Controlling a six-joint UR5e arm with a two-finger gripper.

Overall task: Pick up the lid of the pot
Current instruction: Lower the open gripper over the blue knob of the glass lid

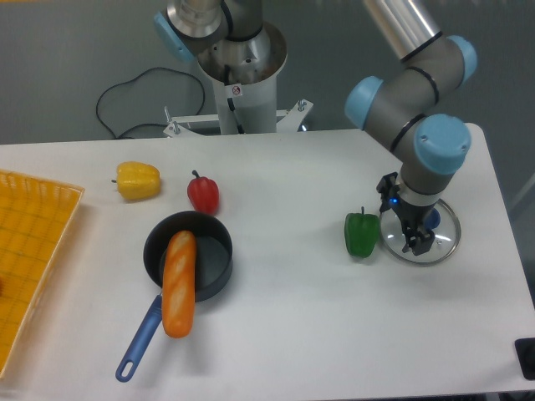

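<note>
The table (276, 334) offers a wide lane between the frying pan (216, 271) and green bell pepper (361, 236), which obstructs the left approach to the pot lid (440, 252).

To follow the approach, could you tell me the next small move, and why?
Probably ease the hand sideways toward the blue knob on the lid before closing: it stands open, yet the knob seems off to one side of its grip.
</note>
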